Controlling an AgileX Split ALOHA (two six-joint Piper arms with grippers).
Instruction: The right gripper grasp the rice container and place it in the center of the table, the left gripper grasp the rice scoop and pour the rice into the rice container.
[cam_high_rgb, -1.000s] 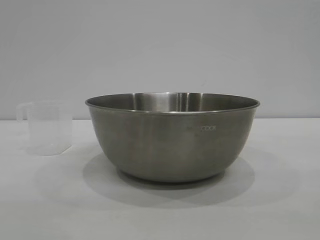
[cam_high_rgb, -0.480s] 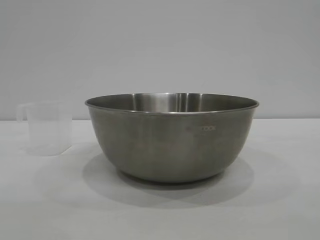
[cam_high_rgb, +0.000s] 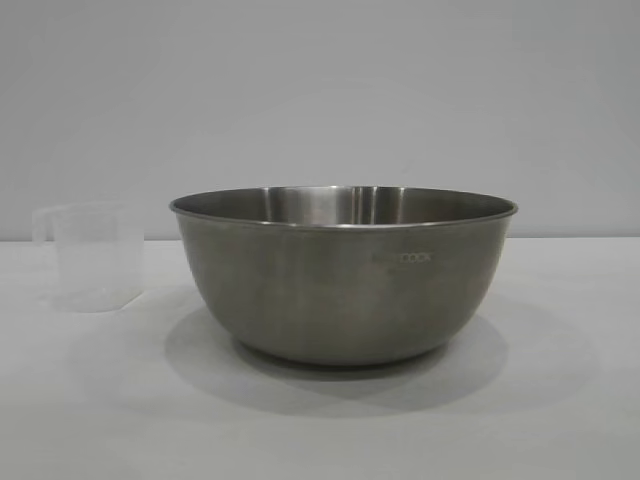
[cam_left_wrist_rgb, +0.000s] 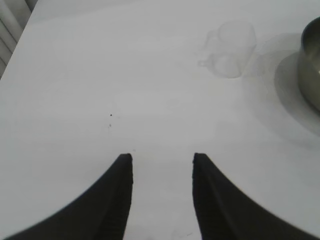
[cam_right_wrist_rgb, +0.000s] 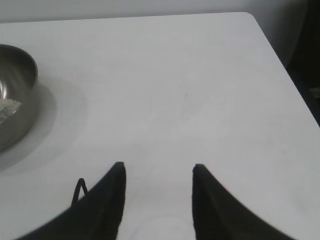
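Looks pretty much done: the rice container is parked mid-frame on the table, rice inside, the rice scoop set down at left. The left gripper and right gripper are spread apart, nothing held.

The left gripper is hanging over the white table. Its two black pointed fingers are standing apart, with bare table showing between them. Nothing is sitting in the gap. Farther off, a small see-through cup is standing upright on the table, with its handle sticking out to one side. Near the cup, but not touching it, the edge of a big metal bowl is peeking in. The bowl is throwing a soft grey shadow onto the table, reaching toward the cup. A tiny dark speck is lying on the table.
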